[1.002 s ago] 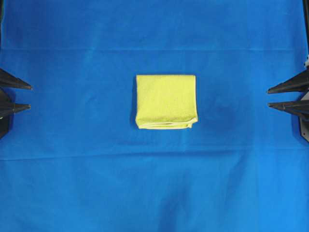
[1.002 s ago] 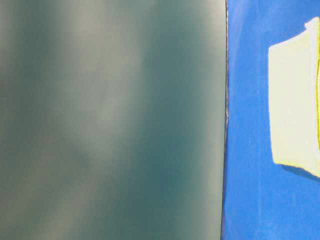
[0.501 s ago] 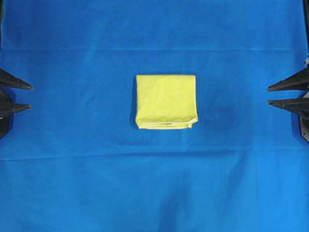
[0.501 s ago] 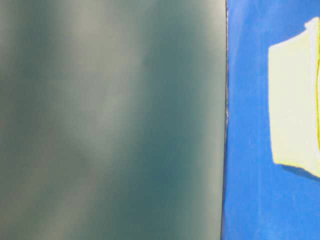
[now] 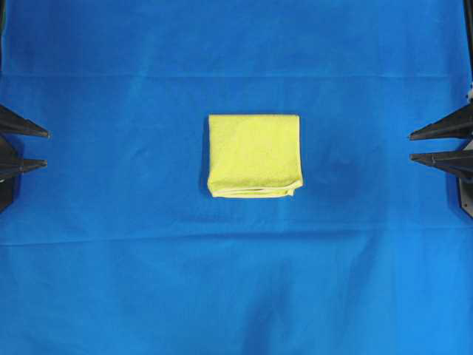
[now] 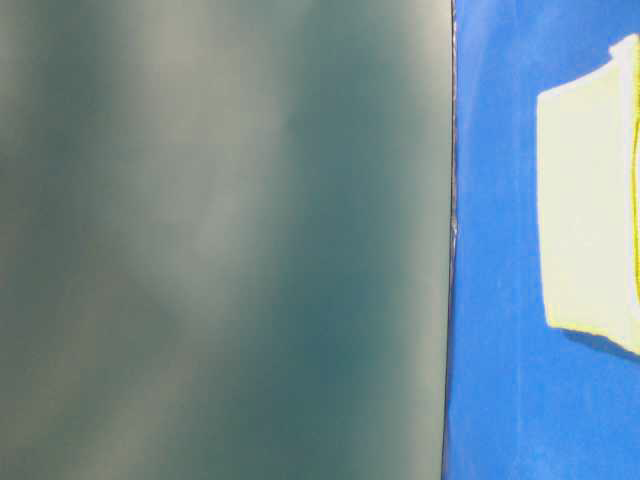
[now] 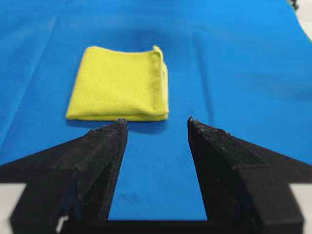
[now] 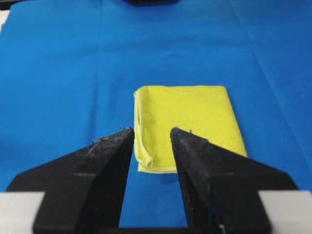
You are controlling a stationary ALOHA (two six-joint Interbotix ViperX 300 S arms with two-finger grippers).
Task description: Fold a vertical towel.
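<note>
Folded towel at mid-worktop, both claws parked at the side edges

At the left edge of the overhead view the left claw (image 5: 33,148) points inward, its two black fingers spread with bare blue cloth (image 5: 118,281) showing between them, holding nothing. Wide open cloth separates it from the towel (image 5: 253,155), a yellow, layered, near-square pad lying flat in the middle; its top and side edges are straight, while its layered edges show along the bottom, with the lower right corner slightly lifted. Open cloth surrounds it on every side. At the right edge the right claw (image 5: 421,146) mirrors the left, tips aimed at the towel, fingers parted by a narrower gap, empty and well apart from it.
</note>
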